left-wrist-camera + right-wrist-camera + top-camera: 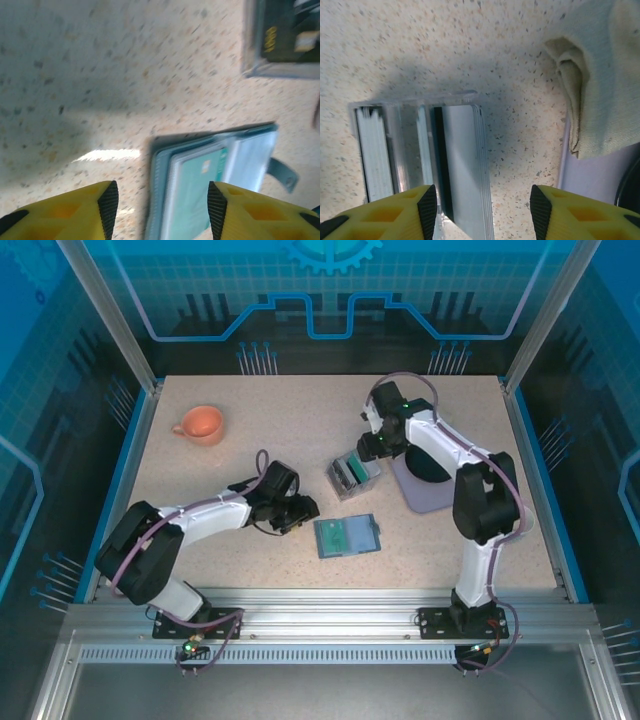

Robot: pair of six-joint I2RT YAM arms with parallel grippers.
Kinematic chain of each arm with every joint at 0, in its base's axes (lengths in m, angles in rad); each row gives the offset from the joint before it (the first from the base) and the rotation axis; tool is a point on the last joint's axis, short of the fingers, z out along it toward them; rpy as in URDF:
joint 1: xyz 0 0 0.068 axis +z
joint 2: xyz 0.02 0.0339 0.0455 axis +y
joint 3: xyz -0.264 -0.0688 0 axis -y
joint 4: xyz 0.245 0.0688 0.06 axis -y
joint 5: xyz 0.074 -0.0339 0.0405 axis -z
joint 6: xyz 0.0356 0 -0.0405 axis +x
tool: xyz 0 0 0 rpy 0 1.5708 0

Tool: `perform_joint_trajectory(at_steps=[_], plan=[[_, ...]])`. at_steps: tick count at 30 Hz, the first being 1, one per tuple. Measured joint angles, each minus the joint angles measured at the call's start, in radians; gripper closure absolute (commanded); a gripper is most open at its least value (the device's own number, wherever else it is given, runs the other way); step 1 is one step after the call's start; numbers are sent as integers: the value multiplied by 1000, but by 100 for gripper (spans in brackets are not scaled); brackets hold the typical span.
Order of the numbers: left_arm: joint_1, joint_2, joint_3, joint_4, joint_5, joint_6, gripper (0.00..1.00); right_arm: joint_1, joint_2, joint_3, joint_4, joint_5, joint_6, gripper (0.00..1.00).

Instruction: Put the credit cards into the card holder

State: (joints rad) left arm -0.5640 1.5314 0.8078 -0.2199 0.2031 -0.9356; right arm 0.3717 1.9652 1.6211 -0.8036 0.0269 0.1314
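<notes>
Top external view: the open card holder (347, 536) lies flat on the surface (250, 440) beside the spread, empty left hand (303, 512). The right hand (372, 452), also spread, hovers over credit cards (353, 470) standing in a clear box (336, 481). Thin, stiff, slick cards likely want an edge pinch.

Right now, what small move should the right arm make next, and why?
Probably lower the right gripper onto the stack of thin plastic cards standing on edge in the clear plastic box and close on one. Its jaws stand open and empty just over that stack, while the teal-blue folding wallet lies open nearby.
</notes>
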Motion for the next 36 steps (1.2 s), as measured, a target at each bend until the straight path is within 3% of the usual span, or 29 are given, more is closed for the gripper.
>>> perform_joint_trajectory(at_steps=[7,16,24,36], plan=[[52,123,212,26,60,0,35,5,44,36,-39,17,-18,50],[60,393,480,44,113,-8,35,5,93,56,-47,19,-21,50],[64,508,548,43,121,-34,40,6,103,57,-53,30,-38,49],[65,512,552,61,129,-34,49,20,103,72,-59,120,-60,54]])
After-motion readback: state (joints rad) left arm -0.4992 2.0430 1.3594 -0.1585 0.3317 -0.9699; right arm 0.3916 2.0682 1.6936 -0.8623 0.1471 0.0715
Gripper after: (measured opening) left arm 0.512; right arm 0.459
